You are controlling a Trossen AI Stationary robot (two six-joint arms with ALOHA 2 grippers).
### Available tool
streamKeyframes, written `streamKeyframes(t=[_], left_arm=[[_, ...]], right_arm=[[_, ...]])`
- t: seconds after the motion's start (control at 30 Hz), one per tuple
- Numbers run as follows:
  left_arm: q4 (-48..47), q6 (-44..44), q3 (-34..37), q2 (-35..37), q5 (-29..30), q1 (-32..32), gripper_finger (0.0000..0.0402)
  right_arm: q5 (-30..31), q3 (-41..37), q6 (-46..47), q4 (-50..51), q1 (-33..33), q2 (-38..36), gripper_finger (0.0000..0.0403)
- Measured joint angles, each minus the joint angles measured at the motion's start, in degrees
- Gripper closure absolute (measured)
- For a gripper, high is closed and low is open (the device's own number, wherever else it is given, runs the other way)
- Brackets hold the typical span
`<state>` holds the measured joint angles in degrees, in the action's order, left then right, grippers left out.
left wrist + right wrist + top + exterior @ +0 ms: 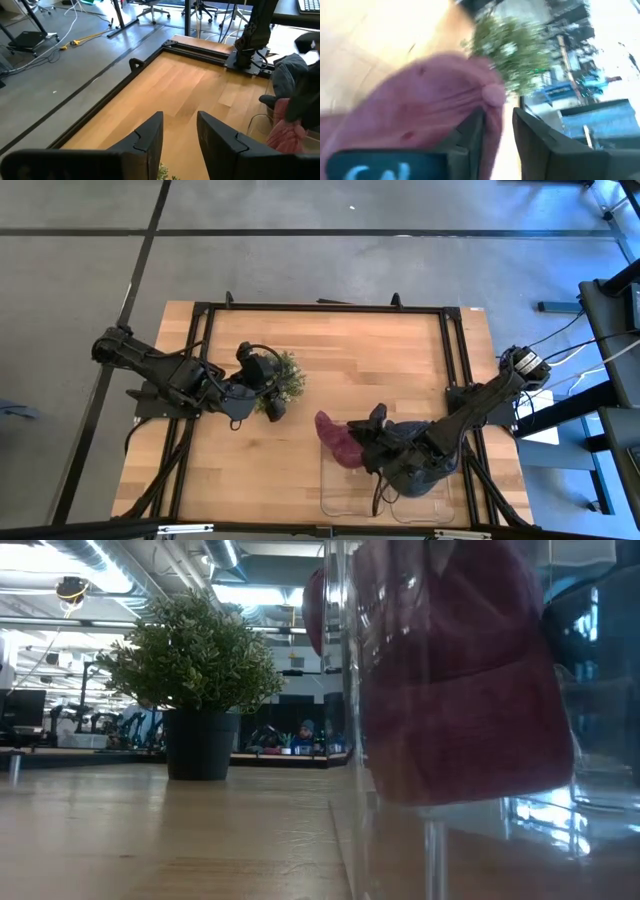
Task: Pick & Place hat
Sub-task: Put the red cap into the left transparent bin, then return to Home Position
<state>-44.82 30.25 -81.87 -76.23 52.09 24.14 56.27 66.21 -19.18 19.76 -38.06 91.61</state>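
Observation:
A maroon knit hat is by my right gripper at the far left corner of a clear plastic bin near the table's near edge. In the low view the hat shows through the bin's wall. In the right wrist view the hat fills the space before the fingers. My left gripper is open and hovers over a small potted plant left of the table's middle, touching nothing that I can see. The plant stands on its dark pot. My right gripper is opening and no longer pinches the hat's fabric between its two fingers. It comes in from the table's right side, slanting down. The hat is below and to the left of the fingers, and its lower edge appears clear of the table.
A grey cloth thing lies by my right arm over the bin; it also shows in the left wrist view. A black frame runs around the table's edges. Bare wood lies between the plant and the far right corner.

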Motion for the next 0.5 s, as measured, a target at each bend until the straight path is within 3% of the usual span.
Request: streamKeyframes(t=[0.13, 0.27, 0.43, 0.5], left_arm=[[0.0, 0.0, 0.0, 0.0, -1.3, 0.0, 0.0287], [0.0, 0.4, 0.0, 0.0, -3.3, 0.0, 0.0284], [0.0, 1.5, 0.0, -0.1, -5.2, 0.0, 0.0285], [0.0, 1.9, 0.0, -0.1, -7.1, 0.0, 0.0287]], right_arm=[[0.8, 5.9, 8.6, 2.3, -1.4, -0.2, 0.0289], [-5.4, 12.6, 21.4, 17.3, -1.5, -0.4, 0.0295], [-14.5, 14.4, 42.6, 36.8, 0.0, -0.8, 0.0301], [-17.5, 15.3, 49.1, 39.9, -0.5, -2.3, 0.0303]])
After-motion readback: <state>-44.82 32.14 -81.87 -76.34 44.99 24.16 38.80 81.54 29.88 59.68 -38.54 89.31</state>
